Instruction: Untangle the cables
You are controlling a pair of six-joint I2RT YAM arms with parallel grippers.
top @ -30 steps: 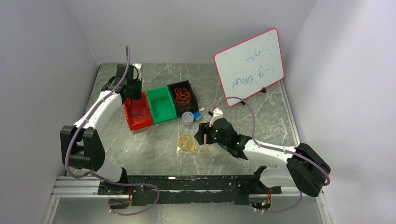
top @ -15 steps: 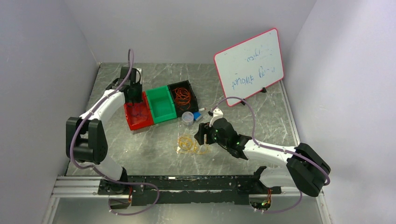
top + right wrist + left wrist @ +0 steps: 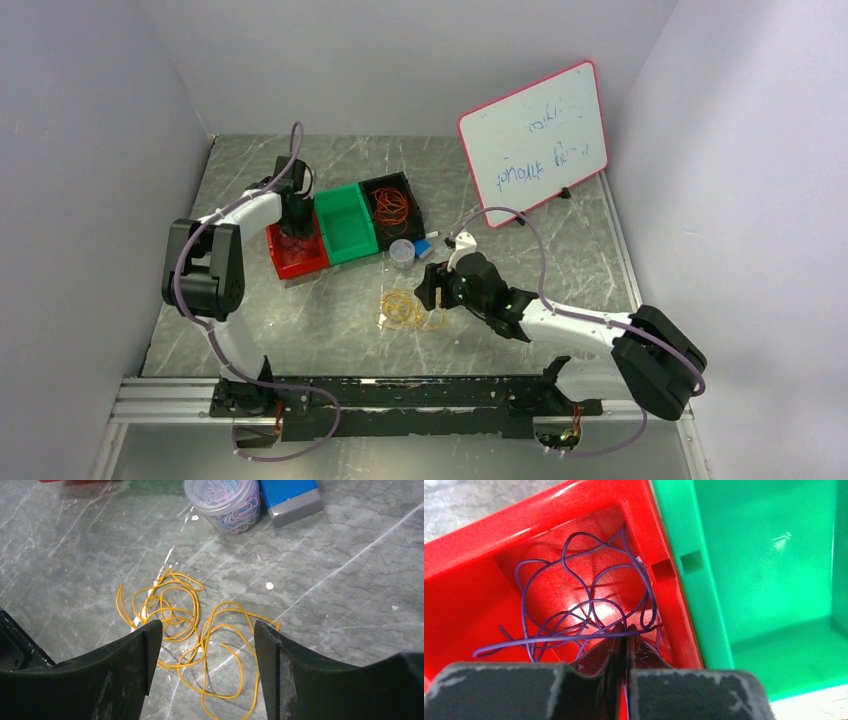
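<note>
- Left hand (image 3: 626,635): reaches down into the red bin (image 3: 469,560), fingers pressed together. A purple strand crosses right at the tips; I cannot tell whether it is pinched.
- Purple cable (image 3: 554,639): loose loops on the floor of the red bin.
- Right hand (image 3: 205,630): released, fingers spread wide, poised above the yellow cable and not touching it.
- Yellow cable (image 3: 405,311): a loose tangle lying on the table (image 3: 330,330), in front of the bins.
- Orange cable (image 3: 391,206): coiled inside the black bin (image 3: 413,196).
- Green bin (image 3: 345,225): set between the red and black bins, touching both.
- Clear jar of paper clips (image 3: 222,502): on the table, just beyond the yellow cable, next to a blue box (image 3: 290,495).
- Whiteboard (image 3: 535,140): propped at the far right.
</note>
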